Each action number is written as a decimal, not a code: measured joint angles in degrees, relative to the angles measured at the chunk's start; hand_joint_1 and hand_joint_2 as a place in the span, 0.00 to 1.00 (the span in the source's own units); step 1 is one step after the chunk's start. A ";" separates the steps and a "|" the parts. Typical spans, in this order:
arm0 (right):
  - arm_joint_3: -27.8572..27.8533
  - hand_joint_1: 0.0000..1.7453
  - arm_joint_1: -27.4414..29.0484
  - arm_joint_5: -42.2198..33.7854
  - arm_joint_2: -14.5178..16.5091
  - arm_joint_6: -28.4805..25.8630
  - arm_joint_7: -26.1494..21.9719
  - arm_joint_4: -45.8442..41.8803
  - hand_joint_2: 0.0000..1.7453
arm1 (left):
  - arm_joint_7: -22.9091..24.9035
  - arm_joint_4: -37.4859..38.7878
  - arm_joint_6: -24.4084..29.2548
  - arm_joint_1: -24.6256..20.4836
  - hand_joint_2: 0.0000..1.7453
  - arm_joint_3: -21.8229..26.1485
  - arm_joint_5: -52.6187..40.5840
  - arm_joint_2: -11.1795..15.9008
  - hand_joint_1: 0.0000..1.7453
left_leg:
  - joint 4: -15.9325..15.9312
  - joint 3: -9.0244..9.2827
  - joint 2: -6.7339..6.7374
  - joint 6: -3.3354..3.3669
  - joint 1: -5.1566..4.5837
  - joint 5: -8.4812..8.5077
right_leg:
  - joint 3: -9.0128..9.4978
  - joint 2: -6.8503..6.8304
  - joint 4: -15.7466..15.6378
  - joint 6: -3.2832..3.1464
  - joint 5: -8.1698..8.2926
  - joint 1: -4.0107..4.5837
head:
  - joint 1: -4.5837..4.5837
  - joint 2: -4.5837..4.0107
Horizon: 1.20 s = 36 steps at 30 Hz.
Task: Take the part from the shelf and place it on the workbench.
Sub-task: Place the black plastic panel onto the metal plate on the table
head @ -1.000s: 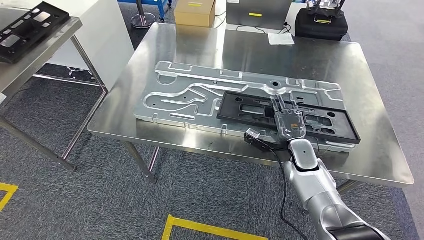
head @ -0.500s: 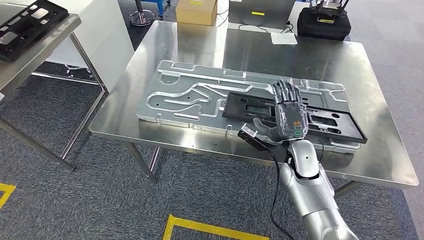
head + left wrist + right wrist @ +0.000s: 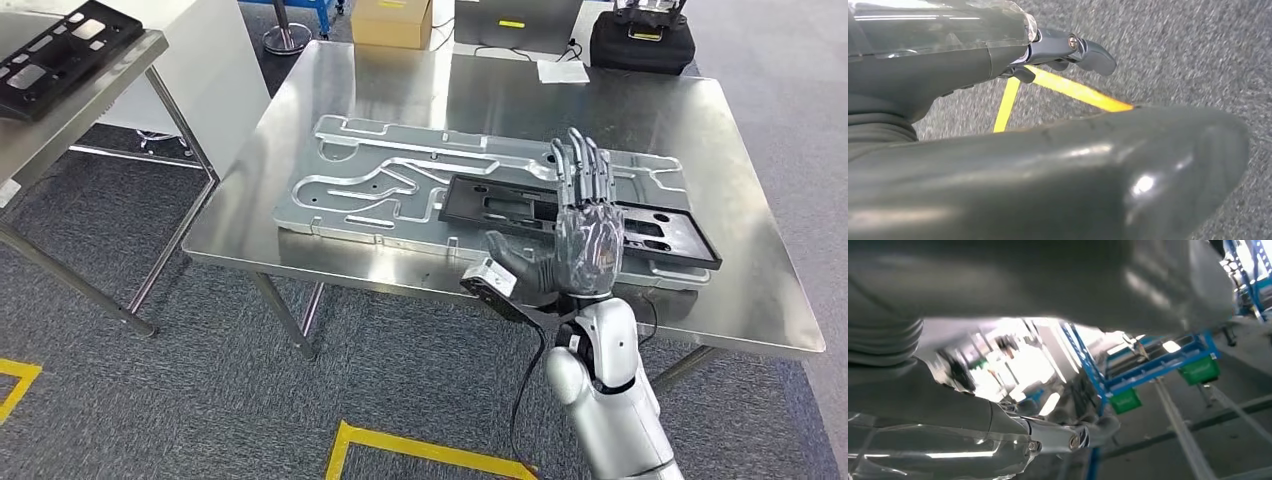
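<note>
The black part (image 3: 530,212), a flat rectangular frame with cutouts, lies on a silver machined plate (image 3: 370,175) on the steel workbench (image 3: 400,80). My right hand (image 3: 585,230) is raised above the part's middle, near the bench's front edge, with its fingers straight and spread and nothing in it. The right wrist view shows this hand (image 3: 1048,440) close up and blurred against a bright room. My left hand (image 3: 1048,170) hangs over the grey carpet, with its thumb and fingers apart and nothing between them.
A shelf table at the far left carries another black part (image 3: 60,45). Behind the bench stand a cardboard box (image 3: 392,20) and a black case (image 3: 640,45); a paper sheet (image 3: 562,72) lies at the bench's back edge. Yellow tape (image 3: 420,455) marks the floor.
My right hand has lifted off the black part, drawn back toward the front edge and straightened its fingers. The part stays on the plate. The camera has shifted slightly.
</note>
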 joint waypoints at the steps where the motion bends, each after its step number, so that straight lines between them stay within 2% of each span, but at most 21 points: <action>1: 0.34 0.00 1.18 -1.60 0.33 -0.20 -0.23 -1.13 0.50 | -0.06 0.00 0.00 0.06 0.00 0.13 0.21 -0.05 0.00 | 0.71 -0.40 0.01 -0.31 0.03 -1.04 | -0.33 -0.06 -0.15 -0.46 0.48 -0.15 | -0.06 0.00; 3: 0.92 0.00 3.69 -5.03 0.99 -0.68 -0.98 -3.26 1.00 | -0.17 0.01 0.02 0.10 0.00 0.41 0.64 -0.19 0.00 | 5.36 -2.01 0.05 -0.76 0.19 -5.66 | -1.30 -0.21 -0.37 -1.18 1.47 -0.30 | -0.19 0.00; 5: 1.24 0.00 7.05 -9.03 1.57 -1.84 -2.17 -5.20 0.50 | -0.23 0.02 0.07 0.09 0.00 0.84 1.22 -0.37 0.00 | 12.63 -3.84 0.08 -1.13 0.27 -10.41 | -2.47 -0.36 -0.29 -1.42 2.29 -0.16 | -0.25 0.00; 6: 1.31 0.00 9.05 -10.94 1.91 -2.78 -2.89 -6.16 0.25 | -0.26 0.02 0.10 0.11 0.00 1.09 1.53 -0.46 0.00 | 15.04 -3.97 0.08 -1.25 0.28 -11.25 | -3.08 -0.48 -0.19 -1.39 2.68 -0.10 | -0.25 0.00; 7: 1.32 0.00 11.06 -12.36 2.26 -3.81 -3.61 -7.09 0.00 | -0.28 0.02 0.15 0.14 0.00 1.33 1.80 -0.56 0.00 | 15.63 -3.20 0.08 -1.30 0.28 -10.90 | -3.72 -0.56 -0.02 -1.33 3.04 -0.07 | -0.25 0.00; 9: 1.27 0.00 14.70 -13.47 2.97 -6.05 -5.12 -8.86 0.00 | -0.33 0.02 0.24 0.18 0.00 1.74 2.22 -0.70 0.00 | 10.46 1.45 0.06 -1.08 0.28 -8.16 | -4.97 -0.61 0.49 -1.10 3.67 -0.06 | -0.26 0.00; 11: 0.95 0.00 18.24 -14.31 3.83 -7.97 -6.83 -10.58 0.00 | -0.42 0.02 0.37 0.11 0.00 2.18 2.65 -0.78 0.00 | 2.45 7.02 -0.03 -0.51 0.11 -7.21 | -5.69 -0.57 0.87 -0.59 4.22 0.02 | -0.22 0.00; 13: 0.37 0.00 21.63 -15.53 4.75 -8.98 -8.25 -11.91 0.00 | -0.51 0.02 0.52 0.15 0.00 2.64 2.96 -0.97 0.00 | -1.09 9.06 -0.09 0.09 -0.23 -7.57 | -5.68 -0.62 0.88 0.13 4.83 0.01 | -0.18 0.00; 15: -0.22 0.00 23.94 -16.13 5.36 -9.30 -8.99 -12.82 0.00 | -0.57 0.02 0.62 0.22 0.00 2.91 3.04 -1.29 0.00 | -1.47 8.51 0.13 0.84 -0.24 -6.68 | -5.73 -0.50 0.81 0.90 5.36 -0.10 | -0.14 0.00; 16: -0.47 0.00 24.70 -16.22 5.57 -9.36 -9.19 -13.18 0.00 | -0.58 0.02 0.63 0.16 0.00 2.98 3.04 -1.46 0.00 | -1.65 8.07 0.31 1.34 -0.15 -6.10 | -6.07 -0.36 1.22 1.20 4.63 -0.15 | -0.12 0.00; 18: -1.02 0.00 25.77 -16.52 5.88 -9.31 -9.55 -13.68 0.00 | -0.62 0.02 0.66 0.03 0.00 3.08 3.07 -1.69 0.00 | -1.93 6.78 0.70 2.19 0.06 -4.72 | -7.35 -0.13 4.73 1.56 0.01 -0.26 | -0.03 0.00; 20: -1.41 0.00 26.27 -17.13 6.11 -9.05 -9.78 -13.83 0.00 | -0.64 0.02 0.69 0.02 0.00 3.19 3.12 -1.74 0.00 | -1.92 5.70 0.82 2.53 0.04 -3.85 | -8.53 -0.08 9.04 1.73 -4.66 -0.26 | 0.03 0.00; 24: -1.67 0.00 26.68 -18.25 6.25 -8.57 -9.97 -13.87 0.00 | -0.66 0.02 0.75 0.05 0.00 3.32 3.29 -1.78 0.00 | -1.86 4.99 0.91 2.51 0.00 -3.26 | -9.18 -0.09 12.48 1.86 -6.75 -0.26 | 0.02 0.00; 25: -2.40 0.00 27.72 -20.06 6.67 -8.15 -11.26 -13.60 0.00 | -0.81 0.02 1.01 0.11 0.00 3.75 4.16 -1.96 0.00 | -1.64 3.89 0.93 2.39 0.00 -2.56 | -7.95 -0.09 12.95 1.92 -5.68 -0.28 | 0.02 0.00; 26: -3.60 0.00 28.81 -22.47 7.46 -7.79 -13.31 -12.67 0.00 | -1.09 0.02 1.39 0.21 0.00 4.45 5.19 -2.34 0.00 | -1.22 2.50 0.96 2.10 -0.02 -1.71 | -4.90 -0.10 10.70 1.88 -4.77 -0.32 | 0.01 0.00; 28: -6.57 0.00 31.04 -27.02 9.56 -7.40 -18.10 -10.19 0.00 | -1.74 0.02 2.19 0.43 0.00 6.01 7.27 -3.23 0.00 | -0.28 -0.06 0.96 1.32 -0.16 -0.01 | 2.31 -0.06 2.84 1.45 -2.92 -0.18 | -0.03 0.00; 29: -7.78 0.00 31.43 -28.01 10.47 -7.46 -19.55 -8.97 0.00 | -1.95 0.02 2.37 0.49 0.00 6.51 7.54 -3.56 0.00 | -0.07 -0.45 0.96 0.92 -0.23 0.51 | 4.40 -0.04 -0.53 1.09 -3.43 -0.05 | -0.02 0.00; 31: -9.66 0.00 32.25 -28.68 11.73 -7.27 -20.96 -7.66 0.00 | -2.06 0.02 2.45 0.70 0.00 7.05 7.70 -3.88 0.00 | -0.23 -0.68 0.92 0.18 -0.23 1.42 | 4.20 -0.11 -1.32 0.20 -3.13 0.04 | 0.04 0.00; 32: -10.46 0.00 32.52 -28.71 12.28 -6.96 -21.39 -7.20 0.00 | -2.08 0.02 2.49 0.80 0.00 7.23 7.73 -3.97 0.00 | 0.00 -0.98 0.87 -0.16 -0.13 1.06 | 3.69 -0.18 -1.36 -0.32 -2.54 -0.01 | 0.06 0.00; 33: -11.22 0.00 32.76 -28.53 12.90 -6.50 -21.79 -6.84 0.00 | -2.07 0.02 2.52 0.91 0.00 7.39 7.74 -4.03 0.00 | 0.99 -1.45 0.81 -0.48 -0.04 -0.43 | 3.02 -0.26 -1.44 -0.85 -1.84 -0.10 | 0.03 0.00; 36: -13.74 0.00 33.49 -28.16 15.02 -4.03 -23.33 -5.85 0.00 | -2.05 0.02 2.55 0.99 0.00 7.79 7.68 -4.14 0.00 | 9.78 -3.56 0.74 -1.15 0.13 -9.13 | 0.50 -0.42 -1.39 -1.68 0.26 0.02 | -0.10 0.00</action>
